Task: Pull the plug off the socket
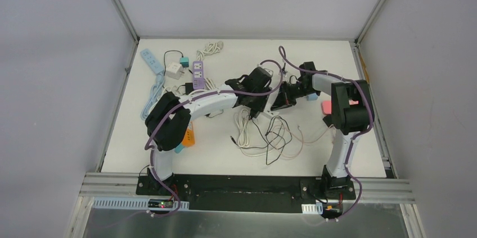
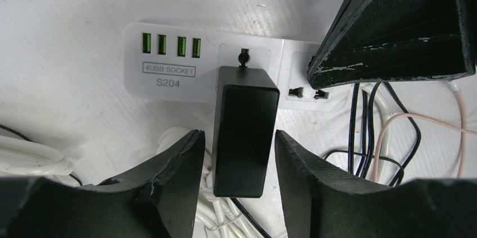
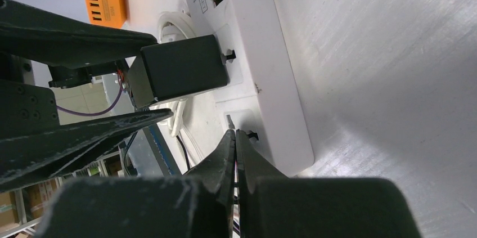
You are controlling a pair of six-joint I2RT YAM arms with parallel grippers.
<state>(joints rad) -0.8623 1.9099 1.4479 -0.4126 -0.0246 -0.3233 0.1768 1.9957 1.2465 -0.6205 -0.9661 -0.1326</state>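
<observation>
not done yet. plug [image 3: 180, 72] stands in the socket [image 2: 260, 58] beside the usb ports [image 2: 169, 45] of the white power strip [image 2: 169, 83], near table centre. a short black stub shows between its base and the strip face, so i judge it maybe part-way out, not free. my left gripper [image 2: 238, 135] straddles the plug body. one pad looks in contact, thin sliver of gap at the other, so i cannot tell if it's really clamped. my right gripper [image 3: 235, 135] is pressed together, nothing in it, tips down on the strip beside the plug, pinning it i think. left to do: firm grip, pull clear. hidden: the pins, the holes under the plug, the strip's far end behind my right fingers.
</observation>
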